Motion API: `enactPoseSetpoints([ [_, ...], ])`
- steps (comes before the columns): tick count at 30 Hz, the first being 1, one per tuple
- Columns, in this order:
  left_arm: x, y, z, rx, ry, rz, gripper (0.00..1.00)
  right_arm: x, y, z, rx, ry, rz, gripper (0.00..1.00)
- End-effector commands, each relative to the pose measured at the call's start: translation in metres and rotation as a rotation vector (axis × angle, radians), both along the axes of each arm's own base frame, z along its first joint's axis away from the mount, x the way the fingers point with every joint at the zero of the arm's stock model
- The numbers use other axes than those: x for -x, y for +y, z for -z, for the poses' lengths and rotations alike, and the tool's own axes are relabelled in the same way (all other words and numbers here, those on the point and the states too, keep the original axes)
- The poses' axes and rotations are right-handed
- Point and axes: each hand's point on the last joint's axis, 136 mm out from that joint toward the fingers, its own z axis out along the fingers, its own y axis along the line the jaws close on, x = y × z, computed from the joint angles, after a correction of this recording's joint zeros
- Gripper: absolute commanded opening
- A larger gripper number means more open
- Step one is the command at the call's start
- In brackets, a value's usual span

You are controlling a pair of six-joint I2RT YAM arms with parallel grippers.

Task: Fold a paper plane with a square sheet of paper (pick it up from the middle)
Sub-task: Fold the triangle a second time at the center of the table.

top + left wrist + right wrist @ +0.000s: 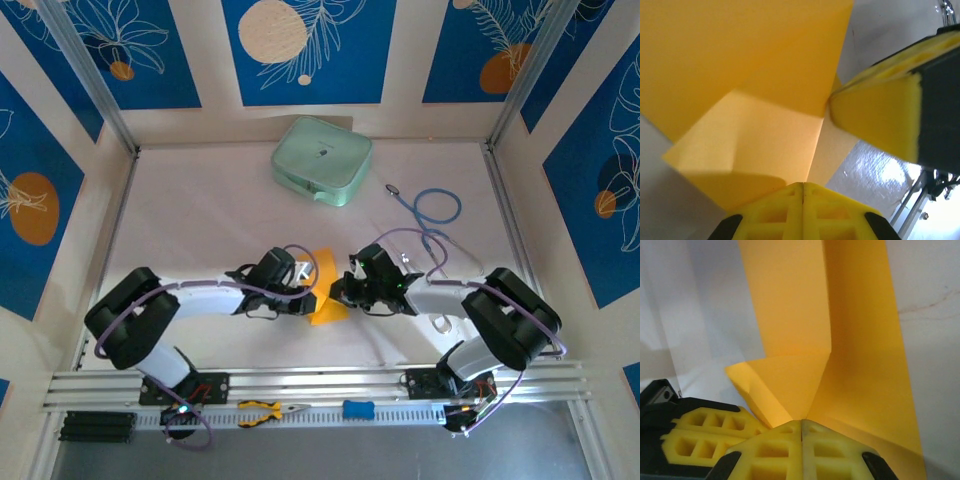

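Here, at the middle of the white desk (200,220), the two arms meet nose to nose over the square sheet of paper (326,292), an orange-yellow sheet partly folded and held between them. The left gripper (802,186) has its yellow fingers pressed together with no gap along the seam; the paper's lower edge runs right into their tips, so it is pinching the sheet. The right gripper (801,422) is likewise closed tight on the paper, which fans out from its fingertips in two planes: a tall strip rising on the right and a shorter flap bent over to the left, with a sharp crease where they meet. From the left wrist camera, one yellow pad of the right gripper clamps the paper at the corner of a fold, where a darker upper panel overlaps a paler lower one (the desk's pale surface shows beneath and to the right). No finished dart shape can be made out. At the far side of the desk sits a pale green rounded-square case (322,160), well apart from the paper, and to its right lies a looped blue cable (437,207). Along the metal rail (320,385) at the near edge rest small orange-handled pliers (262,411) and, just beside them, a small blue object (358,409).
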Motion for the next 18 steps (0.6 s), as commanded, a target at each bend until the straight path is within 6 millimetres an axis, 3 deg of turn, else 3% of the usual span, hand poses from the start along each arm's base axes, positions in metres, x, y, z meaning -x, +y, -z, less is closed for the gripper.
enactPoseSetpoints([
  [1,-0.011,-0.006,-0.002,0.005,-0.026,0.009,0.05,-0.002,0.012,-0.008,-0.032,0.003,-0.024,0.04],
  [10,-0.009,-0.005,0.017,-0.016,0.010,0.005,0.04,-0.005,0.013,-0.005,-0.011,0.010,-0.003,0.06],
  [18,-0.010,-0.005,0.022,-0.018,0.010,-0.006,0.04,-0.011,0.017,0.002,0.000,0.034,-0.004,0.03],
])
